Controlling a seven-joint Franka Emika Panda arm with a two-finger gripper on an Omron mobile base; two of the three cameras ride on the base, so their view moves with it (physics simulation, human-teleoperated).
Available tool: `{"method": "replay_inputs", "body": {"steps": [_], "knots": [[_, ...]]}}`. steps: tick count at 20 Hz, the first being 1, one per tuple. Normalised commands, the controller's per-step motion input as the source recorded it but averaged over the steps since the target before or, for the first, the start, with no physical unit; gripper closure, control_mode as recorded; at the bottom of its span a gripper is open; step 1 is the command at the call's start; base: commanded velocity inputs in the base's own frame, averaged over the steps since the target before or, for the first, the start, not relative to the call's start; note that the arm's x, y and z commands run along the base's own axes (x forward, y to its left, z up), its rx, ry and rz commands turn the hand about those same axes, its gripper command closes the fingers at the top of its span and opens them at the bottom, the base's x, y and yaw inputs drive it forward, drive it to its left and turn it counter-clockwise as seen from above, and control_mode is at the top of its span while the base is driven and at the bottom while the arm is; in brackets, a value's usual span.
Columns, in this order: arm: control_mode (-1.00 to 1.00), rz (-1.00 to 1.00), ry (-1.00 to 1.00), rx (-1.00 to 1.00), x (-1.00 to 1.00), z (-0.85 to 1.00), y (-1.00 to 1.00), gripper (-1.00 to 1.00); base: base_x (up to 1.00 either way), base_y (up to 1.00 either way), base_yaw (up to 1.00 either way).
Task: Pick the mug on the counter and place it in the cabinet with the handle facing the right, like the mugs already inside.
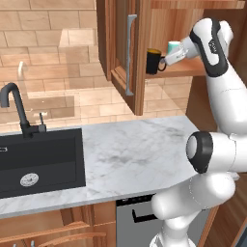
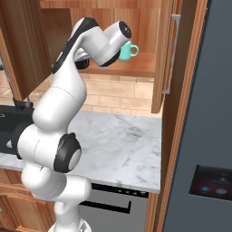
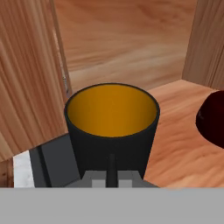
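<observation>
- Hand view puts the mug [image 3: 112, 127] directly before the camera, its yellow-orange inside facing us, and the handle runs down at 6 o'clock into the gripper [image 3: 111, 175]; we judge the claw is closed on that handle, because the jaws meet around it.
- We think the handle grip is chosen so that the wrist decides where the handle will point when the mug is set down.
- In the left base view the mug [image 1: 154, 61] hangs at the front left edge of the shelf [image 1: 185, 71], at about 1 o'clock in the picture, with the gripper [image 1: 166, 60] on its right side. So the handle already points to the right, as the task asks.
- We cannot tell if the mug bottom touches the shelf or is just above it.
- The cabinet [image 1: 144, 29] is open, and its door [image 1: 123, 48] with the grey bar stands at 9 o'clock from the mug, so the way in is free.
- The counter [image 1: 140, 154] below carries no mug.
- The right base view shows a teal mug [image 2: 128, 51] on the shelf with its handle to the right; here the arm covers most of the black mug.
- The hand view alone shows a dark red rounded thing [image 3: 212, 118] at 3 o'clock, near the mug; what it is we cannot say.
</observation>
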Motion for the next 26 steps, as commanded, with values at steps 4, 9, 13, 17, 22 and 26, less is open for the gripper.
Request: {"method": "replay_inputs", "body": {"steps": [4,9,13,17,22,26], "knots": [[-1.00,-0.01,0.00,0.00,0.34,0.00,0.00,1.00,0.00,0.00,0.00],[-1.00,0.00,0.01,0.00,0.32,0.00,0.00,1.00,0.00,0.00,0.00],[-1.00,0.00,0.02,0.00,0.23,0.00,0.00,1.00,0.00,0.00,0.00],[-1.00,0.00,0.01,0.00,0.28,-0.04,0.00,1.00,0.00,0.00,0.00],[-1.00,0.00,0.00,0.00,0.17,-0.09,0.00,1.00,0.00,0.00,0.00],[-1.00,0.01,0.00,0.00,0.17,-0.16,0.00,1.00,0.00,0.00,0.00]]}}
